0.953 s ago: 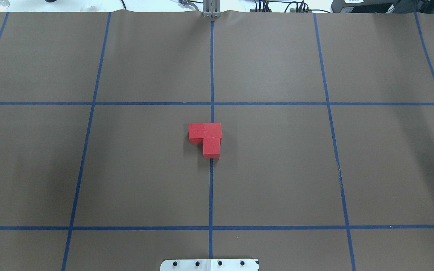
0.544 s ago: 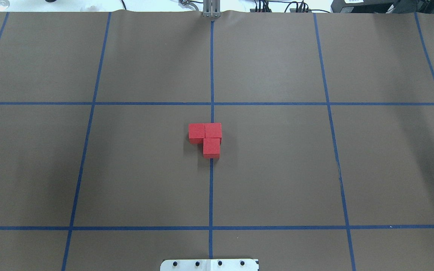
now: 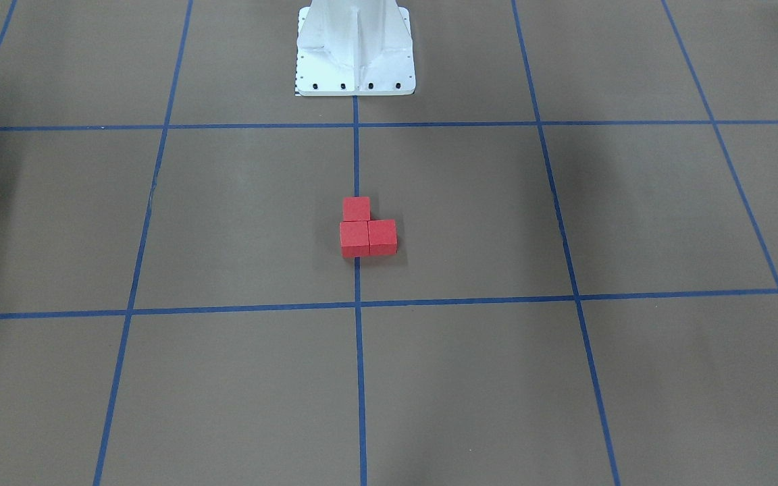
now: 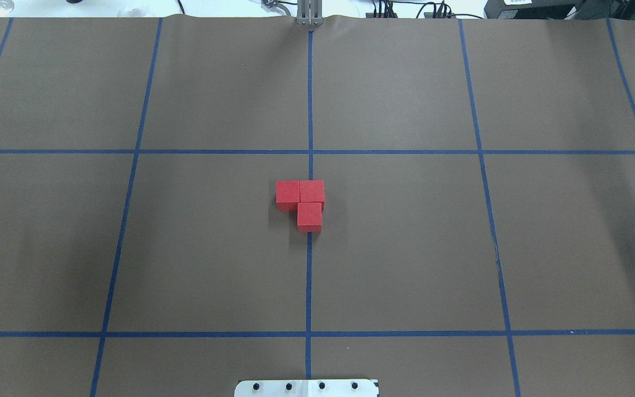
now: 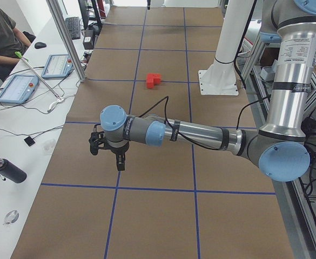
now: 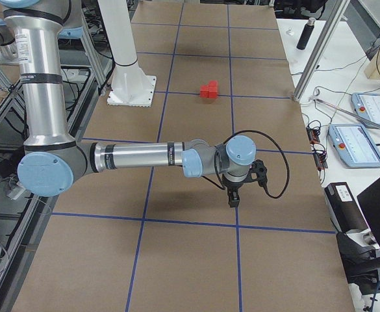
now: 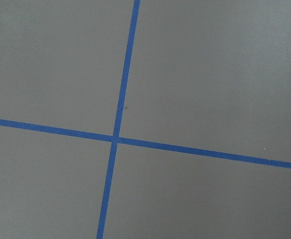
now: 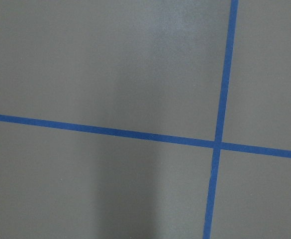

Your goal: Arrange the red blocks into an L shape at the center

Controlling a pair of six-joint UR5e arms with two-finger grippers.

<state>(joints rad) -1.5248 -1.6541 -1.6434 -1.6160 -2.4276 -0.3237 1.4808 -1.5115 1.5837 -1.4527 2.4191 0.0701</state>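
The brown matte table covering (image 4: 405, 248), gridded with blue tape lines (image 4: 309, 275), carries three small matte red cubes (image 4: 310, 194) touching in an L on the middle line, well apart from the left gripper (image 5: 107, 155) and the right gripper (image 6: 233, 197), and a white robot base (image 3: 355, 61).

Black bottle (image 5: 7, 171), seated person (image 5: 0, 28)

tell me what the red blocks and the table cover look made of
Red blocks: probably painted wood or dense foam; matte faces, crisp edges, no shine. Table cover: looks like brown paper, matte, slightly rippled at its far edge.
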